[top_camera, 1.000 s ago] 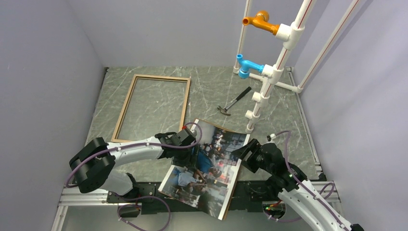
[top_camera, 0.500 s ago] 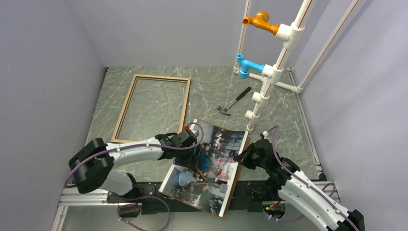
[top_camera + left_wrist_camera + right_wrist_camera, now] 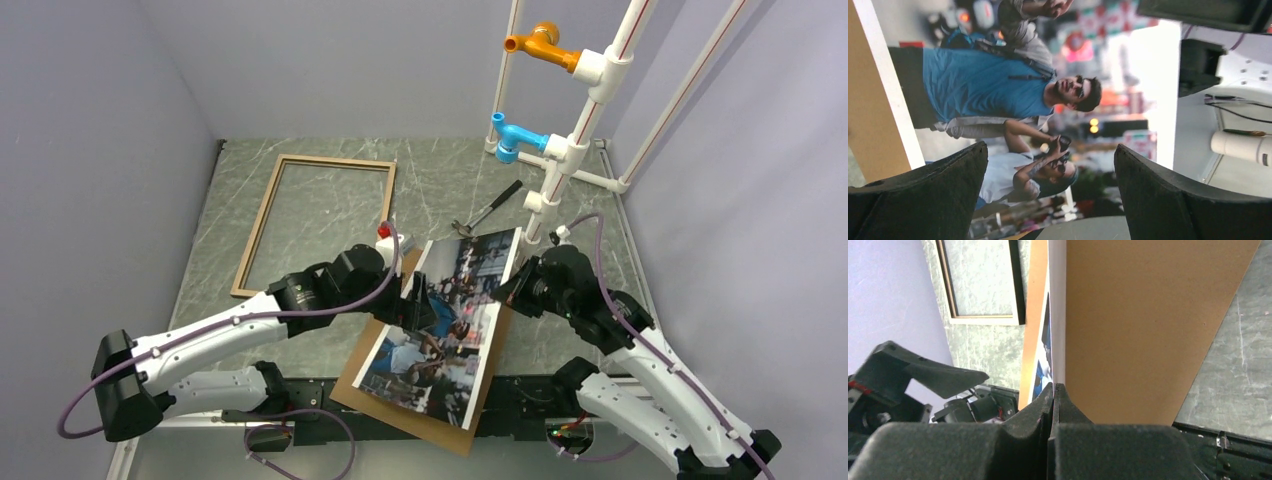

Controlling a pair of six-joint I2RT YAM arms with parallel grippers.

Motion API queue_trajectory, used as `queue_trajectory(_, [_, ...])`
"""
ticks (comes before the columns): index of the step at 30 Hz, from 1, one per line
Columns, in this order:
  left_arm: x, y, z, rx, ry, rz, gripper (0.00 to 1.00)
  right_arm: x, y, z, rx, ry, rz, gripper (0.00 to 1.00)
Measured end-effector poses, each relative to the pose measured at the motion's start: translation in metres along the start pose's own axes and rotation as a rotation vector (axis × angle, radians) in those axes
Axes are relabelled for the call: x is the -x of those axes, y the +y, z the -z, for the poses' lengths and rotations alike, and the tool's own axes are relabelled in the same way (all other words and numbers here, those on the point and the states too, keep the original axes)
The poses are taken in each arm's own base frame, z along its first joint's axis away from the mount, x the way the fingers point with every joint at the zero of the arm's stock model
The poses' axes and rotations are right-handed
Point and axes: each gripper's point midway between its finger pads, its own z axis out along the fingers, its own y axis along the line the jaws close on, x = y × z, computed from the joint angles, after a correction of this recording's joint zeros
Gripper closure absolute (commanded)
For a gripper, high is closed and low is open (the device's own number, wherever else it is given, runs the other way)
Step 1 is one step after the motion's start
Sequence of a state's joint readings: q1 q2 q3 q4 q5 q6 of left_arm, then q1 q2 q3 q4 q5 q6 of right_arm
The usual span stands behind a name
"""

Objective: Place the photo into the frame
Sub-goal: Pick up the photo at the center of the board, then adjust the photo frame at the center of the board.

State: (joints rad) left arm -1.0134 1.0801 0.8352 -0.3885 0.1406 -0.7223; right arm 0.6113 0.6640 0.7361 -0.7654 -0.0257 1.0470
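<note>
The photo (image 3: 455,320), a colour street print with a man in a blue shirt, hangs tilted above the brown backing board (image 3: 400,412). My right gripper (image 3: 508,290) is shut on the photo's right edge. In the right wrist view the jaws (image 3: 1054,386) pinch the thin white edge of the photo (image 3: 1058,315), with the backing board (image 3: 1148,325) behind. My left gripper (image 3: 415,305) is open over the print's left part. In the left wrist view, nothing lies between its fingertips (image 3: 1050,147) and the photo (image 3: 998,85) fills the space beyond. The frame (image 3: 260,225) lies flat at the back left.
A hammer (image 3: 487,211) lies behind the photo. A white pipe rack (image 3: 560,150) with an orange fitting (image 3: 540,42) and a blue fitting (image 3: 510,135) stands at the back right. Grey walls close in on both sides.
My right gripper shut on the photo's right edge and lifted it up and back off the backing board. My left gripper opened wide and the left arm lifted up off the photo.
</note>
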Motion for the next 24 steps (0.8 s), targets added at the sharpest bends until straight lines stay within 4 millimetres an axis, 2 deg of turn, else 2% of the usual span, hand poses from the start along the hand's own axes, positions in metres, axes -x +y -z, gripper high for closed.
queue_trajectory(2, [0.015,-0.011,0.009,-0.016,-0.040,-0.017,0.01,0.005,0.008,0.007,-0.010,0.005,0.015,1.00])
queue_trajectory(4, [0.027,-0.015,0.018,-0.001,-0.081,-0.032,0.01,0.009,0.015,0.012,-0.017,0.009,0.028,1.00])
queue_trajectory(7, [0.038,-0.002,0.026,0.085,-0.118,-0.029,0.01,0.016,0.026,0.020,-0.017,0.011,0.050,1.00])
queue_trajectory(10, [0.045,0.029,0.030,0.217,-0.123,0.007,0.01,0.019,0.035,0.027,-0.001,0.011,0.065,1.00])
queue_trajectory(15, [0.055,0.107,0.030,0.460,-0.091,0.114,0.05,0.013,0.038,0.032,0.017,0.043,0.078,1.00])
queue_trajectory(19, [0.049,0.163,0.022,0.592,-0.010,0.189,0.09,0.007,0.039,0.035,0.032,0.078,0.078,1.00])
queue_trajectory(21, [0.041,0.180,0.015,0.614,0.038,0.205,0.10,0.004,0.040,0.037,0.040,0.090,0.077,1.00])
queue_trajectory(24, [0.031,0.191,0.000,0.611,0.105,0.207,0.12,0.001,0.042,0.040,0.055,0.105,0.078,1.00])
